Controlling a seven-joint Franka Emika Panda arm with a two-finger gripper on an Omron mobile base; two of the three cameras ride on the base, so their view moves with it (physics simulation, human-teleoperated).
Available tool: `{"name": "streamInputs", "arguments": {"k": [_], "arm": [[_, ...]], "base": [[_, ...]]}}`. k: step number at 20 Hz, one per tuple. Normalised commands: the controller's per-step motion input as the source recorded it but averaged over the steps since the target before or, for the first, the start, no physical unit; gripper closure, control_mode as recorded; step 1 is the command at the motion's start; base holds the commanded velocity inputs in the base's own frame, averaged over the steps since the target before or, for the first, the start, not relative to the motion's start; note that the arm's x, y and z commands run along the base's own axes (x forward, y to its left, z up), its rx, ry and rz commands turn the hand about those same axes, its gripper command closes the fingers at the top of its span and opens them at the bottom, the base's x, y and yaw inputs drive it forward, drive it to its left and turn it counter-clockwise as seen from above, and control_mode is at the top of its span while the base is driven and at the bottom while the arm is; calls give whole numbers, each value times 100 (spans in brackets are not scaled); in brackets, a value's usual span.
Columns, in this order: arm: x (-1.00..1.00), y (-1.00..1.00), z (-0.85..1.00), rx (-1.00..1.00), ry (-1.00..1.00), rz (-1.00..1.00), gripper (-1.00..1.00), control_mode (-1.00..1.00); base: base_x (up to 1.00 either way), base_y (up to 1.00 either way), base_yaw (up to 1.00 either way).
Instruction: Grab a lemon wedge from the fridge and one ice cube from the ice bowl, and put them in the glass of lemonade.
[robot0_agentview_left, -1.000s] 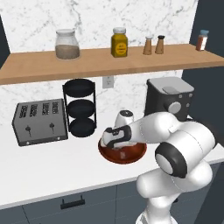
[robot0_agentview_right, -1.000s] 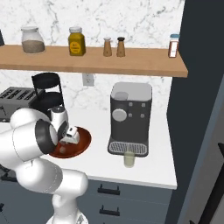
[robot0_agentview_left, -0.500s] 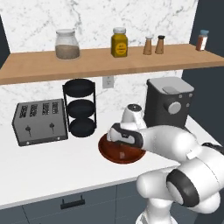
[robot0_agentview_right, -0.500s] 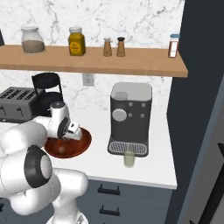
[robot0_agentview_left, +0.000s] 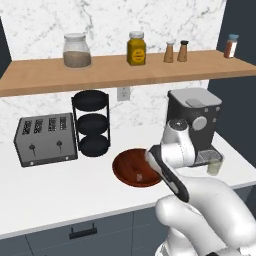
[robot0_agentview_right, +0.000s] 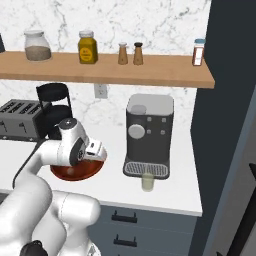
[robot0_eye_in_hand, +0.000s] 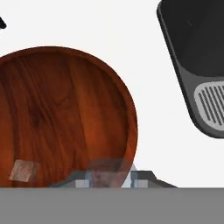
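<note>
Holding ice cube (robot0_eye_in_hand: 106, 172) between jaws above ice bowl (robot0_eye_in_hand: 65, 109); glass of lemonade (robot0_agentview_right: 147, 181) unfilled, lemon wedge unfetched.

Your arm (robot0_agentview_left: 200, 200) rises from the base, bends at the elbow and reaches forward, wrist turned down. The gripper (robot0_eye_in_hand: 109, 177) points straight down, and its fingertips (robot0_eye_in_hand: 82, 180) sit close together with an ice cube (robot0_eye_in_hand: 105, 171) pinched between them.

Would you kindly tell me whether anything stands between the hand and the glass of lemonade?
Nothing visible does: bare counter lies between the hand and the glass of lemonade; the coffee machine stands just behind the glass.
</note>
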Motion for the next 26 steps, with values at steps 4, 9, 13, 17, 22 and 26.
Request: {"name": "streamInputs", "arguments": {"k": [4,9,13,17,22,26], "arm": [[-23,-99,30,-29,0,0,100,-100],[-16,-100,36,-31,0,-1,100,-100],[-11,-99,43,-26,0,-3,100,-100],[-4,-93,4,-16,3,-6,100,-100],[13,-55,0,-13,14,-3,100,-100],[40,-4,0,-9,15,-3,100,-100]], "base": [[0,0,0],[0,0,0],[0,0,0],[0,0,0],[0,0,0],[0,0,0]]}}
